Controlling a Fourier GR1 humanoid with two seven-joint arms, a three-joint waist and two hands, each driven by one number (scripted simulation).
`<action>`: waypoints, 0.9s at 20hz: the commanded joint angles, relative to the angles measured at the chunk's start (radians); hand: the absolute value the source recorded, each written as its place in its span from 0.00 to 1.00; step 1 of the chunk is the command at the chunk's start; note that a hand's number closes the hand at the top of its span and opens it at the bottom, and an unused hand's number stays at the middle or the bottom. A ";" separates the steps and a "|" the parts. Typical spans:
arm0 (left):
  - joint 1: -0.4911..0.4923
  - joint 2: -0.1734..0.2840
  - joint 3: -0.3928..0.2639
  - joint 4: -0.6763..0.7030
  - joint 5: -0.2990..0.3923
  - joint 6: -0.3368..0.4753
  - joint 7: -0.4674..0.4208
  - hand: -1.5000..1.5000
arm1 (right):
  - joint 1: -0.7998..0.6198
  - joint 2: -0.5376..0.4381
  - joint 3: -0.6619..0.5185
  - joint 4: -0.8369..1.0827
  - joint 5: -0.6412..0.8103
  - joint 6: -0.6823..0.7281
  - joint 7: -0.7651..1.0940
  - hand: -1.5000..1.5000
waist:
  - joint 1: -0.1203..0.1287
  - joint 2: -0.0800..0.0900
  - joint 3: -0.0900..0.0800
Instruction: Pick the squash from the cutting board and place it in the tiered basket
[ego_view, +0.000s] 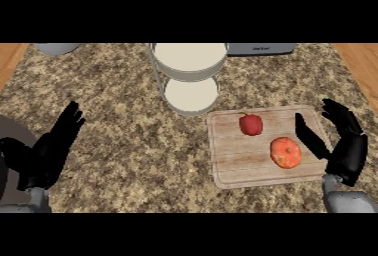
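**Squash on the board, basket trays bare**

The squash (286, 152), orange and round, lies on the wooden cutting board (232, 167) at about 4 o'clock from the middle of the speckled bench (125, 105). A red pepper (251, 124) lies on the same board at roughly 11 o'clock from the squash, apart from it.

The tiered basket (189, 75) stands at 12 o'clock, just beyond the board's far left corner. Its two round cream trays show one above the other, and nothing lies in either as far as this steep view lets me tell.

The right hand (341, 145) hovers at the board's right edge, at 3 o'clock from the squash, fingers together and loosely curled, the thumb reaching over the board, holding nothing. The left hand (53, 147) rests at 9 o'clock near the view's left edge, fingers straight and raised, also holding nothing.
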 joint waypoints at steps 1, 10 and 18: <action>-0.019 0.001 0.001 0.019 0.009 -0.028 -0.015 0.50 | 0.030 0.127 -0.003 0.024 0.181 -0.325 0.028 0.00 | 0.030 0.005 0.002; -0.015 0.010 0.006 -0.005 0.012 -0.033 0.018 0.50 | 0.180 -0.025 0.050 0.032 0.627 -0.124 0.427 0.00 | 0.030 0.001 -0.010; -0.037 0.003 -0.010 0.002 0.010 -0.048 0.014 0.50 | 0.153 -0.054 0.195 -0.024 0.685 0.360 0.810 0.00 | 0.072 0.007 -0.009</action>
